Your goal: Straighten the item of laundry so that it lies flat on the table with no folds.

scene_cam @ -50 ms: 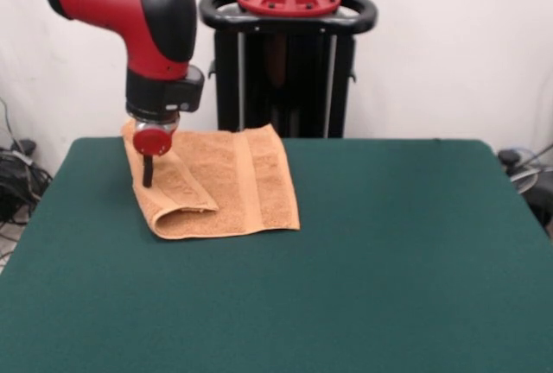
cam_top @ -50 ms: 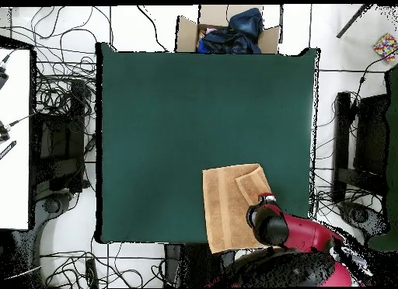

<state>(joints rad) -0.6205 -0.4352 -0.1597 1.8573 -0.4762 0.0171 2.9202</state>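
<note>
Tool (scene_cam @ -50 ms: 148, 171) down on folded flap of towel (scene_cam @ -50 ms: 226, 185) near table (scene_cam @ -50 ms: 363, 261) edge; finger opening, grip unclear.

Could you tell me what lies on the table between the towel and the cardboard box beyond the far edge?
Nothing: in the overhead view, only bare green table lies between the towel and the cardboard box.

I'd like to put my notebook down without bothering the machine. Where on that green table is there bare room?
Most of the dark green felt table is bare: everything from the orange-tan terry towel out to the near edge and the opposite side edge. The crowded spot is the far corner by the pedestal, where the partly folded towel lies and the red and black arm's gripper hangs over its folded flap.
</note>
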